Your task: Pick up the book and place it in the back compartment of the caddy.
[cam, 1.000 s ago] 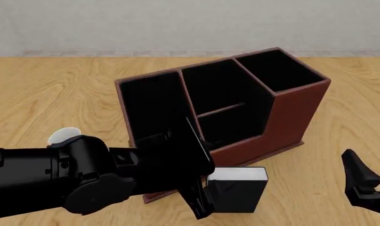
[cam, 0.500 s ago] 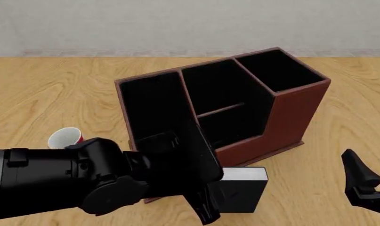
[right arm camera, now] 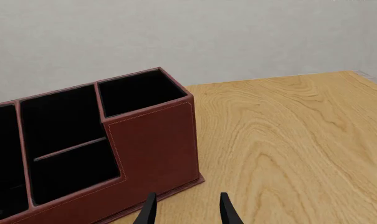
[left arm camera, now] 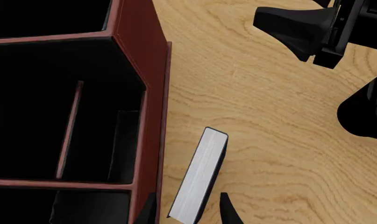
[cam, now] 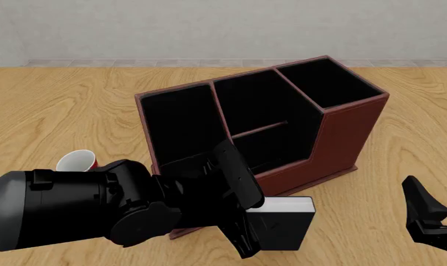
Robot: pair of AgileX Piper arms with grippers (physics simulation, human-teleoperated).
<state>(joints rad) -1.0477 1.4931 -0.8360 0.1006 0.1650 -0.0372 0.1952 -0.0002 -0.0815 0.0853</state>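
Left arm nearer black, white-edged book (cam: 286, 224)

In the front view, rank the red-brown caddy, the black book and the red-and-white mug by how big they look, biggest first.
1. The dark red-brown divided caddy, clearly largest.
2. The small black book with white page edges, partly hidden behind the left gripper.
3. The red-and-white mug, only partly showing, so its rank below the book is unsure.

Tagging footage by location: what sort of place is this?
Likely a simulated tabletop workspace, styled like a desk: a bare wooden table against a plain grey wall, holding a desk caddy, a book and a mug.
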